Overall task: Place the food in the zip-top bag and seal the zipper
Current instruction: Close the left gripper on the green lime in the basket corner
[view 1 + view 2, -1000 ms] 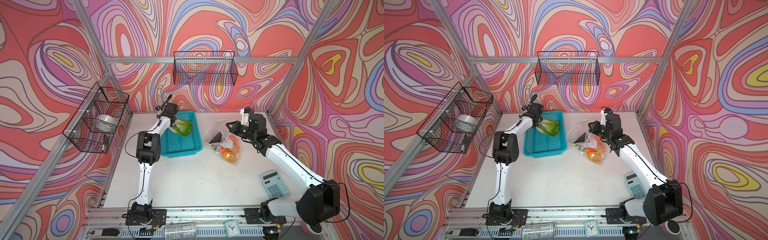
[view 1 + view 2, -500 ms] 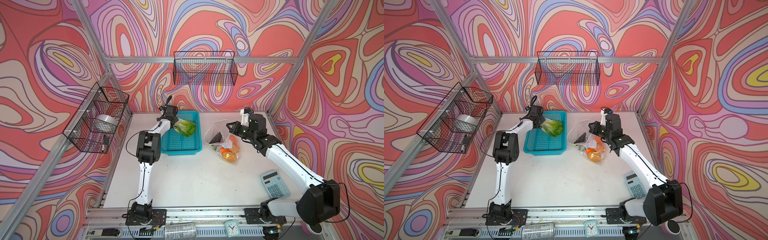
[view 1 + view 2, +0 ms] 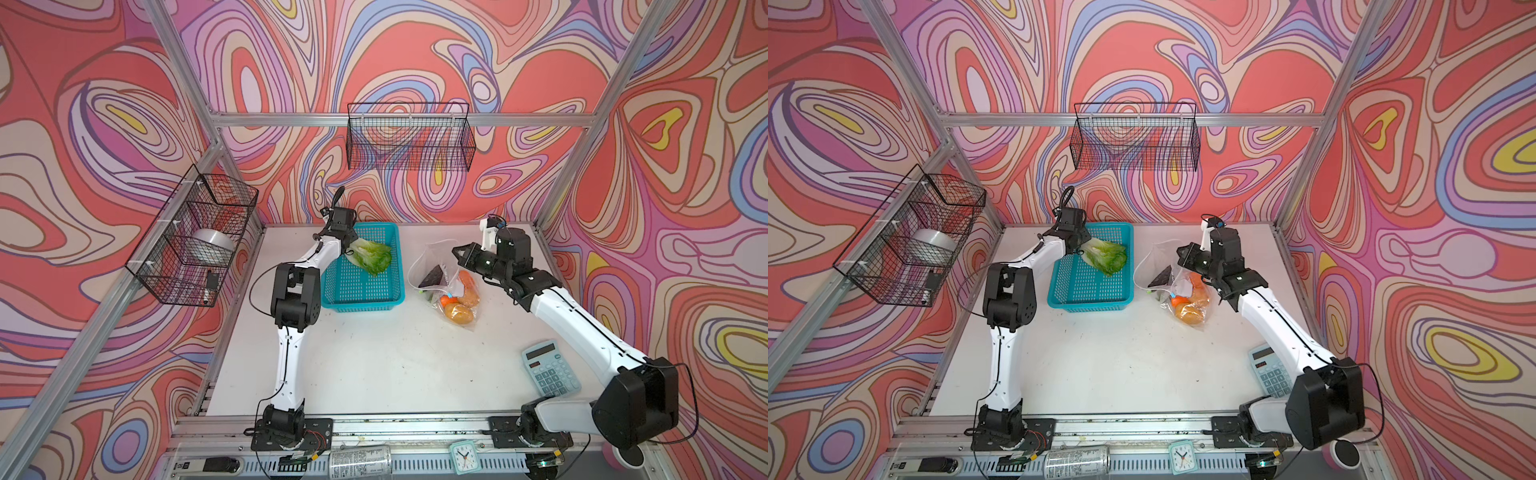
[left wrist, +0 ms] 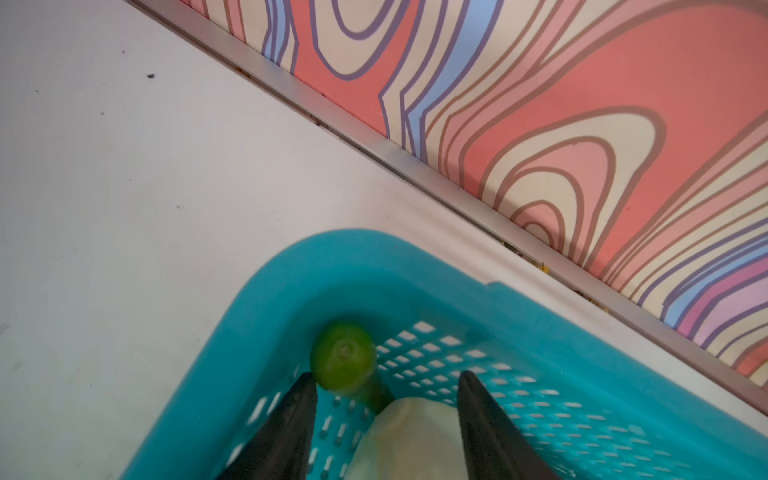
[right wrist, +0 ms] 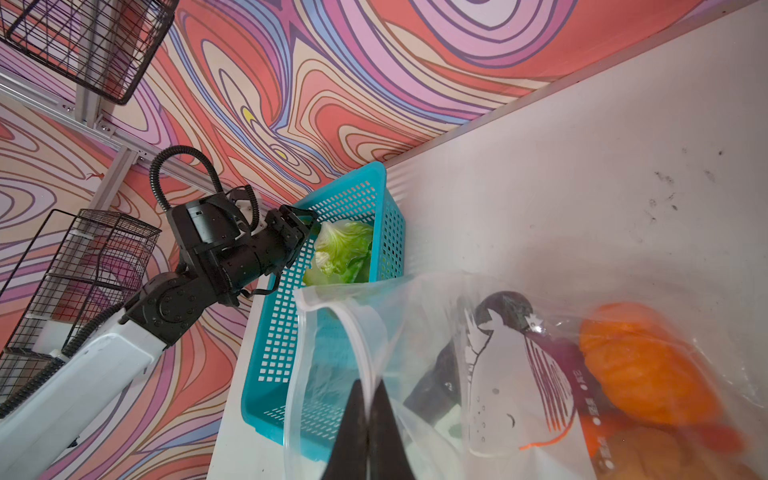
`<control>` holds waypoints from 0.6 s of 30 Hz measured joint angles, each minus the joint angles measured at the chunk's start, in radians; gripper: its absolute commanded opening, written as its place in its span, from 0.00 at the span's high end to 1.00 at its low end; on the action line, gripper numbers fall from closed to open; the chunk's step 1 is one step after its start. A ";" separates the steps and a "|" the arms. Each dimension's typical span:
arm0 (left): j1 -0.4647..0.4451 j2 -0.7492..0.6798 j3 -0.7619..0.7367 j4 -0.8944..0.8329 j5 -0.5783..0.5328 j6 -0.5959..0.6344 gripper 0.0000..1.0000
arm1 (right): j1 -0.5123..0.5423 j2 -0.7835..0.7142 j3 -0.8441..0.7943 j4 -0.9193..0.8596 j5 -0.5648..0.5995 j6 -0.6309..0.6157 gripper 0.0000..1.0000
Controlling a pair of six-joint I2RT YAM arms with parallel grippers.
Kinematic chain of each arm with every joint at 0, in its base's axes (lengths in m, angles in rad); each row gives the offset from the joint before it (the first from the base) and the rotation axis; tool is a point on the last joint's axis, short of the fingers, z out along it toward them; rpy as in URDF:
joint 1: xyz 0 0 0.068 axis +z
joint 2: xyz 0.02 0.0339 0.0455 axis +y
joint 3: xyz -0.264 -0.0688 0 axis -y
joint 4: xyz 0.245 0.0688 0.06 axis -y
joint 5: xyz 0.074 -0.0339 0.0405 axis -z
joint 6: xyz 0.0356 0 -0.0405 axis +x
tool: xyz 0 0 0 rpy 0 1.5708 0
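No text is legible. The zip-top bag (image 5: 415,299) carries a white label patch (image 5: 498,374) with small characters, blurred. Markings on the calculator (image 3: 550,369), clock (image 3: 464,456) and can (image 3: 360,456) are too small to read.

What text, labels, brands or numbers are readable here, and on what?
Nothing is clear enough to quote.
Label on the zip-top bag: printed characters, blurred.
Calculator: key markings too small.
Alarm clock: dial numerals too small.
Can: print too small.

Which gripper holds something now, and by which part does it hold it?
The right gripper pinches the zip-top bag at its mouth edge. The left gripper is open around the white base of the cabbage, holding nothing.
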 measured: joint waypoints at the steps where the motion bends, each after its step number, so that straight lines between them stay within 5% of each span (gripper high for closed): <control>1: 0.003 0.000 0.000 0.000 0.000 -0.003 0.31 | 0.000 0.000 0.000 0.000 0.000 0.000 1.00; 10: 0.006 -0.008 -0.028 0.000 -0.020 -0.011 0.28 | 0.000 0.001 0.001 0.000 -0.001 0.000 1.00; 18: 0.015 -0.019 -0.045 0.001 -0.059 -0.038 0.36 | 0.000 0.006 0.003 -0.001 -0.002 0.000 1.00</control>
